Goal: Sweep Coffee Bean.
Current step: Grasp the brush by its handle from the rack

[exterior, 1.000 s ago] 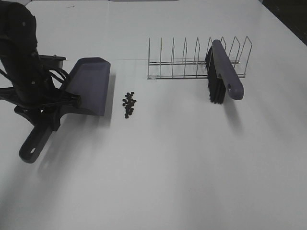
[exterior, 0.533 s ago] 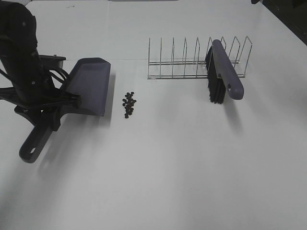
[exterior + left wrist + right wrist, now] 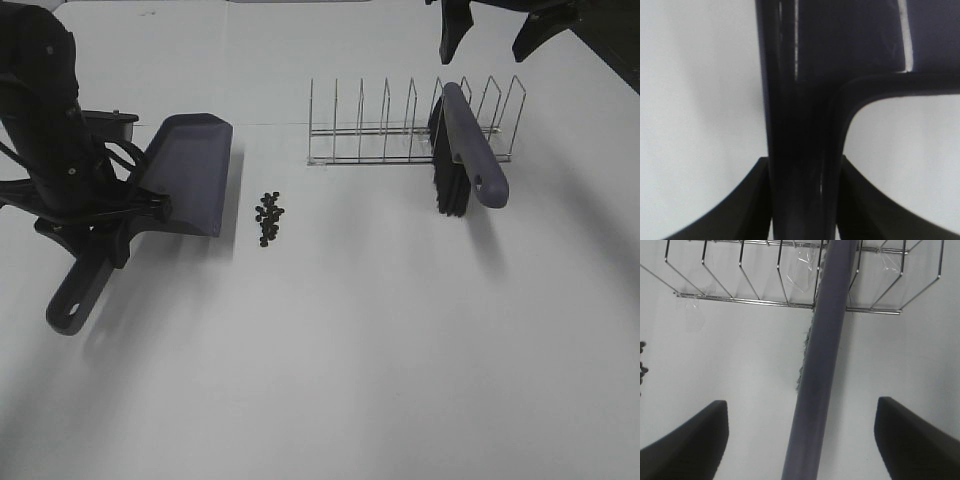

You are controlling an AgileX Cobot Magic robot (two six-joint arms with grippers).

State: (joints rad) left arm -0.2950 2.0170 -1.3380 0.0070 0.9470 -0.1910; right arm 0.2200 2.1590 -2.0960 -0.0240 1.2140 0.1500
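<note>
- Table [image 3: 350, 400]: white and flat. The near half is open room except at the left, where the dustpan handle reaches in, and a wide bare strip runs between the beans and the brush.
- Coffee beans [image 3: 268, 218]: a tight cluster of small dark ovals lying on the table. They sit near the dustpan's front lip but apart from it, with a narrow band of bare table between. The rack's left end is farther back and well apart.
- Dustpan [image 3: 190, 175]: grey-purple, with its straight front lip facing the beans and its long handle [image 3: 75, 295] pointing toward the near left.
- Left gripper [image 3: 105, 225]: clamped on the dustpan handle.
- Rack [image 3: 380, 158]: wire dividers standing upright, taped down at the base.
- Brush [image 3: 470, 150]: leans in a slot near the rack's right end, with its black bristles [image 3: 450, 190] hanging past the near rail.
- Right gripper [image 3: 492, 35]: beyond the rack at the far edge of the high view, fingers wide apart and holding nothing.
- Left wrist view only: both fingers [image 3: 740, 210] press the sides of the handle where it widens into the dustpan [image 3: 840, 40].
- Right wrist view only: the brush [image 3: 822, 365] runs between the spread fingers [image 3: 685, 440] with clear room on each side. The tape on the rack [image 3: 760, 301] shows, and a few beans [image 3: 642, 369] sit at the frame's edge.
</note>
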